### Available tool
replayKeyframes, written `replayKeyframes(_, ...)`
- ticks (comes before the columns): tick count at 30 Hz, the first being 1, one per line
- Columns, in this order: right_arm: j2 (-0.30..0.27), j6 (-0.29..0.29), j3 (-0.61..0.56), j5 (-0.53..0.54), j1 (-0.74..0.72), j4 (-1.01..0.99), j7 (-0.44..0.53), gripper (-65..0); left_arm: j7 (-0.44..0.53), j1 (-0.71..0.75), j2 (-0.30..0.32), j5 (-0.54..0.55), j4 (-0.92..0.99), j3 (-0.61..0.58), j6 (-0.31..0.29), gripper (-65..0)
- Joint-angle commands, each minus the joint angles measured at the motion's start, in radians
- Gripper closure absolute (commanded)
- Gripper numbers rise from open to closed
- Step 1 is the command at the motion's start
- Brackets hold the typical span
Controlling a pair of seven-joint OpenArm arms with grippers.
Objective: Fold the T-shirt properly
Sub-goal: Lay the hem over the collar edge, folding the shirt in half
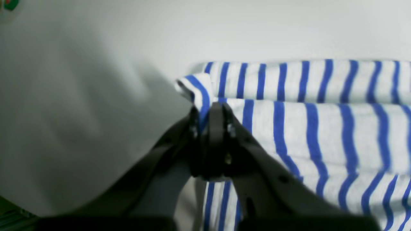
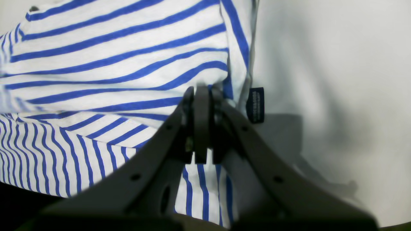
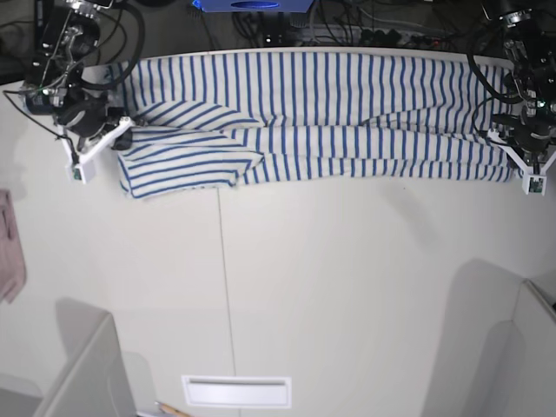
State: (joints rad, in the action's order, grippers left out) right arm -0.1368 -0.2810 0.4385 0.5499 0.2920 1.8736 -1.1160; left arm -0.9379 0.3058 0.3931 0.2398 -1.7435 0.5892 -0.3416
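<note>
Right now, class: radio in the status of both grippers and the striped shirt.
Left gripper shut on the blue-striped white fabric T-shirt. Right gripper shut on its other end. Shirt stretched along the table's far edge. Nothing in the way.

Bright, even overhead light; soft grey shadows on the table (image 3: pixel 347 287); both wrist views blurred close up.

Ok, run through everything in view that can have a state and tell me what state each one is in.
T-shirt: stretched out in a long band across the far side of the table, partly folded over itself.
Left pincer: shut on the T-shirt's edge.
Right pincer: shut on the T-shirt near its dark label.
Pinkish cloth: lying at the table's edge, untouched.
</note>
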Motion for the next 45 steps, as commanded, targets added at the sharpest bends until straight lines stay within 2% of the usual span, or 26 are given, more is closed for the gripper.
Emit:
replayKeyframes(1,-0.014,-0.002,0.004,0.005,-0.004,0.014,0.015,0.0,0.015,0.011,0.019,-0.007,-0.014,0.01,0.006,0.0)
replayKeyframes(14,-0.013,-0.002,0.009,0.005,0.04,0.025,0.012,0.0,0.015,0.022,-0.024,-0.009,-0.013,0.01,0.009,0.0)
replayKeyframes(24,-0.008,-0.001,0.009,0.005,0.092,0.074,0.015,0.0,0.012,0.022,-0.024,-0.009,0.024,0.01,0.011,0.0)
replayKeyframes(35,-0.008,0.001,0.009,0.005,0.085,0.07,0.007,0.0,0.01,0.022,-0.023,-0.009,0.033,0.018,0.011,0.0)
replayKeyframes(38,-0.01,0.001,0.01,0.005,0.097,0.083,0.015,-18.9,0.01,0.022,-0.023,-0.009,0.027,0.019,0.011,-22.4)
replayKeyframes(39,-0.01,0.001,0.01,0.005,0.1,0.097,0.017,-22.2,0.009,0.022,-0.021,-0.009,0.027,0.019,0.011,-29.8)
replayKeyframes(40,-0.01,0.001,0.01,0.005,0.105,0.111,0.017,-22.8,0.009,0.022,-0.019,-0.007,0.026,0.021,0.011,-37.2)
replayKeyframes(43,-0.011,0.001,0.01,0.005,0.105,0.131,0.017,-22.7,0.007,0.023,-0.024,-0.001,-0.028,0.051,0.009,-51.2)
replayKeyframes(45,-0.011,-0.001,0.004,0.012,0.105,0.133,0.017,-22.7,-0.003,0.034,-0.059,0.0,-0.102,0.108,0.008,-54.8)
